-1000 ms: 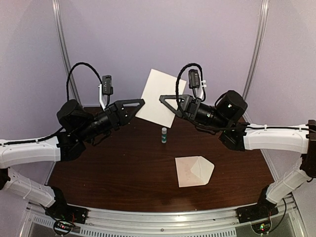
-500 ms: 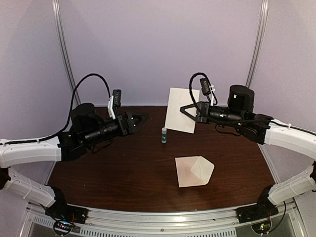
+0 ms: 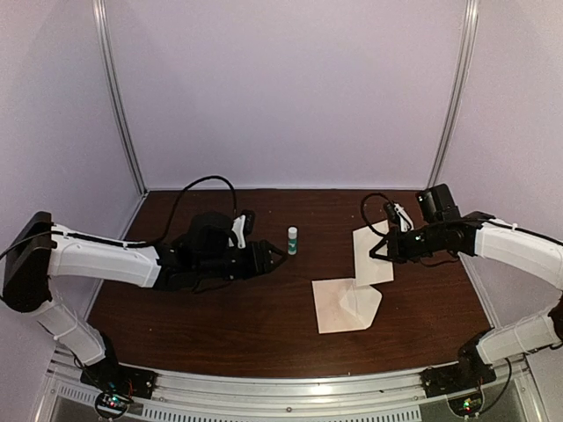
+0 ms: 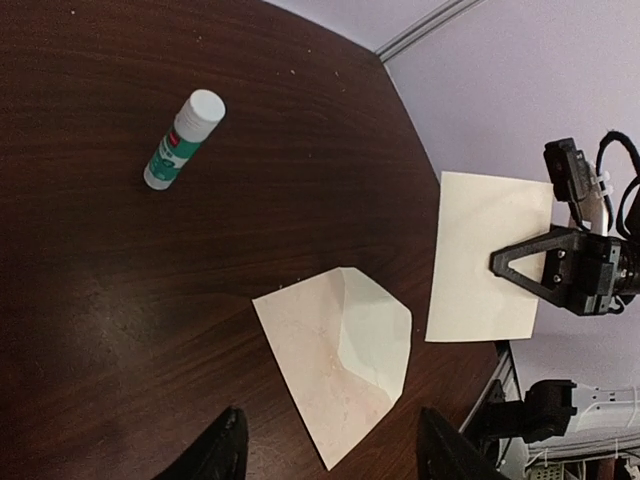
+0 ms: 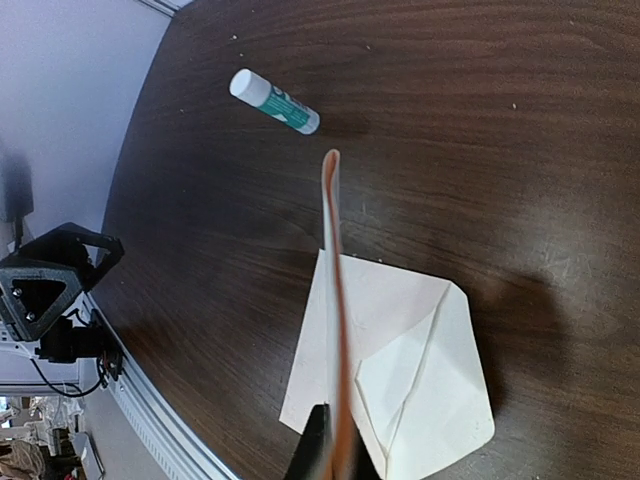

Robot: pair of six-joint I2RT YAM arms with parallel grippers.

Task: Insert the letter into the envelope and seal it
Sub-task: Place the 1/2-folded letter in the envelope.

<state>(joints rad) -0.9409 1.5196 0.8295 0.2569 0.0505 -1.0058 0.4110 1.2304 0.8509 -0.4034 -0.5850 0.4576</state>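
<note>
The pale beige-pink envelope lies flat on the dark wooden table, its pointed flap open towards the right. My right gripper is shut on the letter, a cream sheet hanging upright just above the envelope's far right corner. In the right wrist view the letter shows edge-on over the envelope, pinched in the right gripper. My left gripper is open and empty, well above the table to the left of the envelope. Its wrist view shows the envelope ahead of the left gripper and the letter beyond.
A green and white glue stick stands upright behind the envelope, between the two grippers; the glue stick also shows in the left wrist view. The table's near edge meets a metal rail. Pale walls close the back and sides.
The left gripper has opened, come away from the letter and come down, still well above the table. The right arm has carried the letter down and right, close above the envelope.
</note>
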